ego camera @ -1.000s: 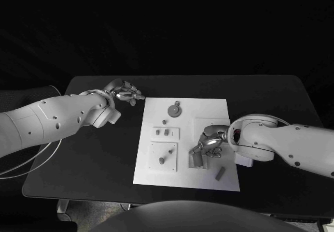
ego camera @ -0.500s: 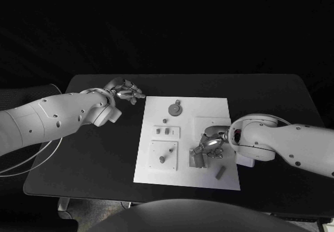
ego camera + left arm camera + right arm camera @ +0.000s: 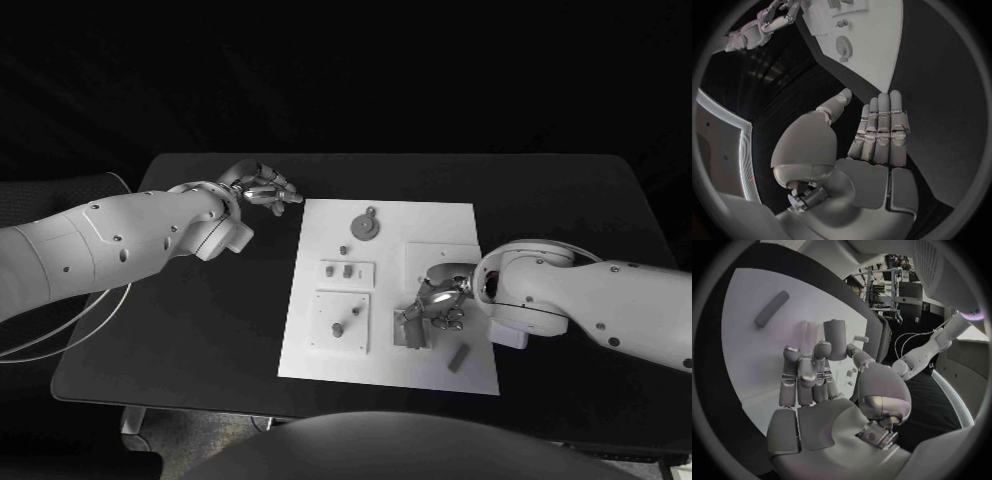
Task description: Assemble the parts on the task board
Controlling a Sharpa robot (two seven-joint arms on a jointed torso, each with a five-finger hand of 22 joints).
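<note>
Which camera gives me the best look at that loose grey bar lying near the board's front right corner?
The right wrist view: the grey bar lies unobstructed on the task board, beyond the right hand. The head view shows it small, near the board's front right corner. The left wrist view doesn't make it out.

Right hand (image 3: 437,302) covering part of the task board (image 3: 325,365) near its right edge, upright grey part (image 3: 834,339) under its fingers (image 3: 804,375) partly hidden, contact unclear, small board parts too small to identify.
</note>
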